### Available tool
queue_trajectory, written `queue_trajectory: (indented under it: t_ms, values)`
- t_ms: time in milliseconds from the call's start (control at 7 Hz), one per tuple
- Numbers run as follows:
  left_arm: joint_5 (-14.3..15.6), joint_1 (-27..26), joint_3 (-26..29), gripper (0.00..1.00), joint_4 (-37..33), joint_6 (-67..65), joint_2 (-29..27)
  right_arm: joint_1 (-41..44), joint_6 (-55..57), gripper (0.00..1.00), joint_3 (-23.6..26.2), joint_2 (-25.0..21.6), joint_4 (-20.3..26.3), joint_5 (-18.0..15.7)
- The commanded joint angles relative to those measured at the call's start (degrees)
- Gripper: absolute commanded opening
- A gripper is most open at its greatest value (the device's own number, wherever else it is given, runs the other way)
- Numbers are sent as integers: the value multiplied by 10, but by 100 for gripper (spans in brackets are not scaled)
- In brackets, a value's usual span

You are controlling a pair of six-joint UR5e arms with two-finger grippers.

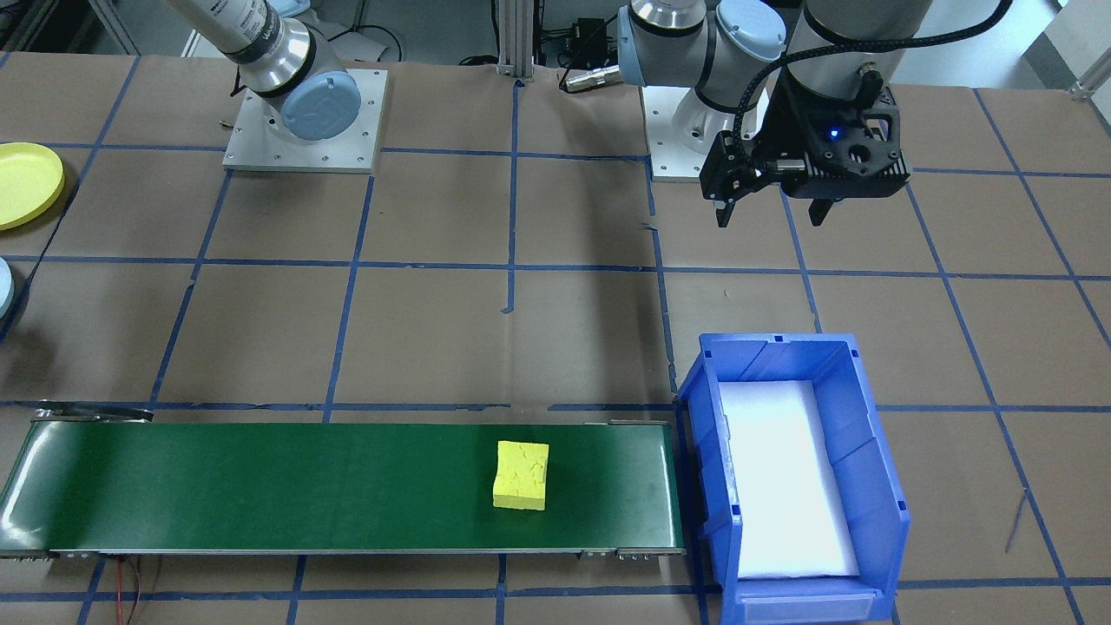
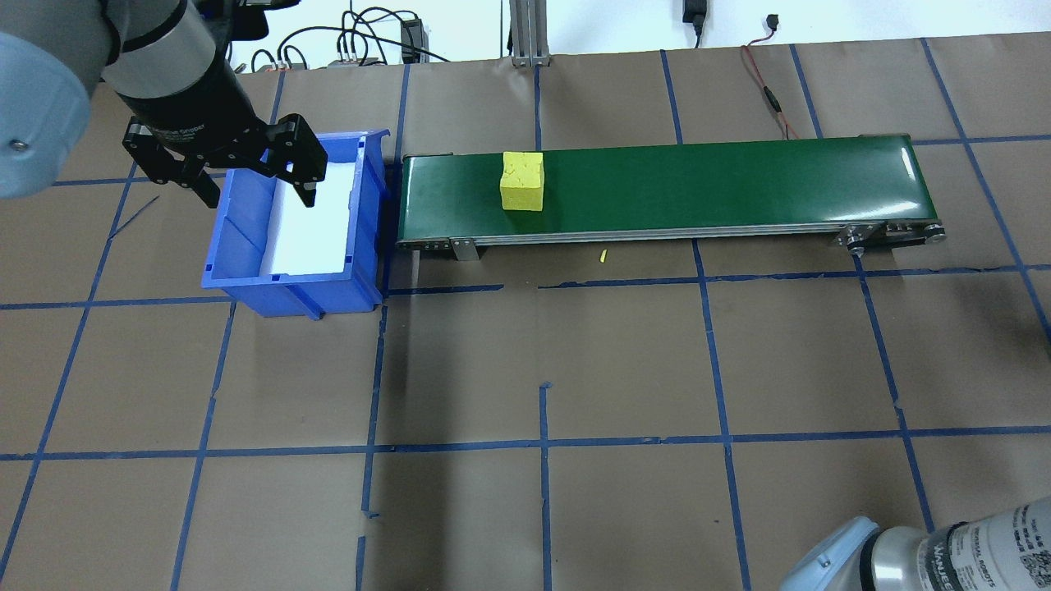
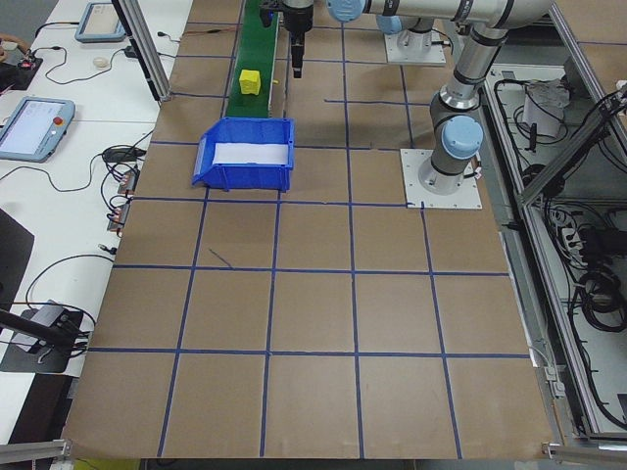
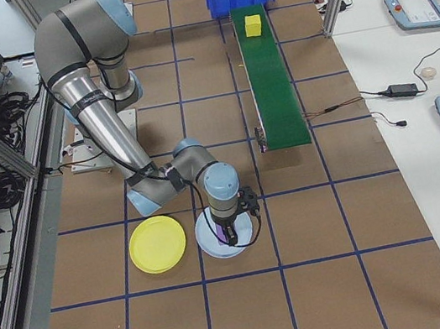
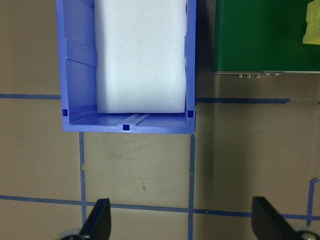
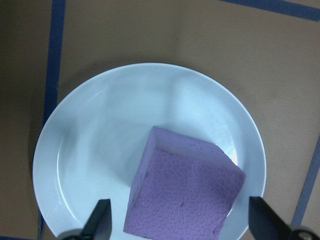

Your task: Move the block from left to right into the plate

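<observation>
A yellow block (image 1: pixel 522 474) (image 2: pixel 523 180) lies on the green conveyor belt (image 1: pixel 260 486), near the end by the blue bin. My left gripper (image 1: pixel 771 217) (image 2: pixel 259 197) (image 5: pixel 182 225) hangs open and holds nothing, above the table on the bin's near side. In the right wrist view a purple block (image 6: pixel 185 190) rests tilted in a pale blue plate (image 6: pixel 65 150). My right gripper (image 6: pixel 180 225) (image 4: pixel 232 230) stands open just over it, its fingers clear of the block's sides.
A blue bin (image 1: pixel 877 486) (image 2: pixel 238 246) with a white pad inside stands at the belt's end. A yellow plate (image 4: pixel 157 244) (image 1: pixel 22 182) lies beside the pale blue plate (image 4: pixel 207 243). Brown paper with a blue tape grid covers the table.
</observation>
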Motion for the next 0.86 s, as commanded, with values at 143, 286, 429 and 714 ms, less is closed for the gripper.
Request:
queue_trajectory:
  t_ms: [143,286,429,714]
  values:
    - [-41,23,-2,100,-3,5,8,118,155,100,-3,-62,58,4]
    - [-41,23,-2,100,-4,3,9,201,250,100,-5,-82,76,4]
    - [-42,24,-2,100,-10,1,10,260,316,100,-10,-93,78,4]
    - [-34,26,1,100,-41,-7,19,362,447,100,-30,-93,83,34]
